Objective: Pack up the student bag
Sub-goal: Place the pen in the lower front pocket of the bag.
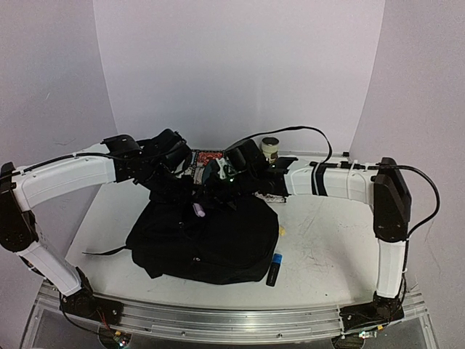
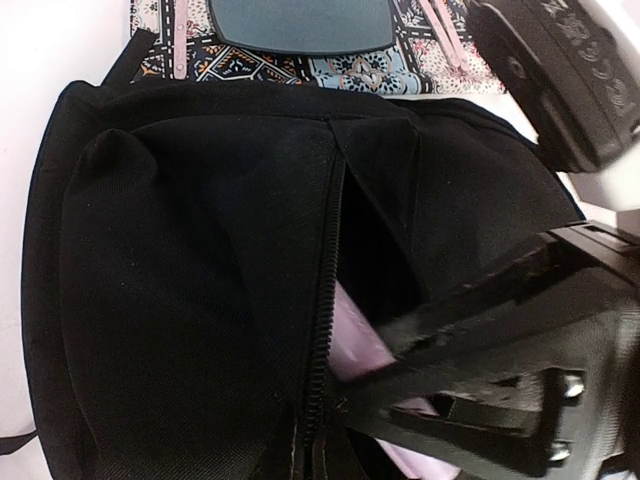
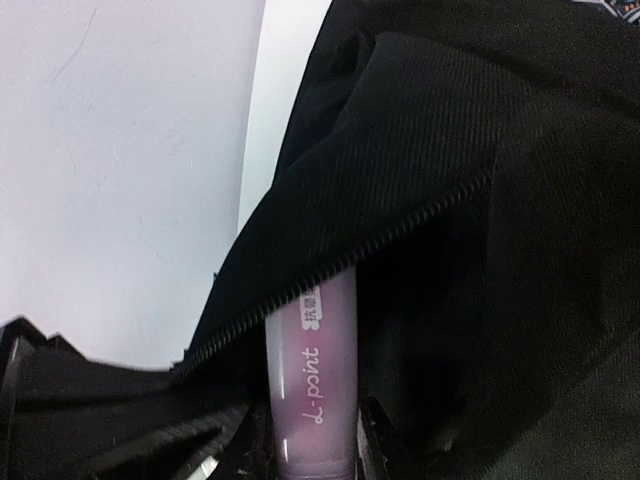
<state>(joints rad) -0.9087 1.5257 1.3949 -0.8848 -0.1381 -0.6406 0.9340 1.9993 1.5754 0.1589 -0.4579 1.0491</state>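
White table holds one black backpack; left gripper pinches its zipper edge, right gripper grips one pink pen.

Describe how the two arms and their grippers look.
The left arm and right arm have white tubular link shells joined by black joint housings. Black cables run along them, and the right arm's forearm carries a black band. The left gripper and right gripper are black, with angular fingers.
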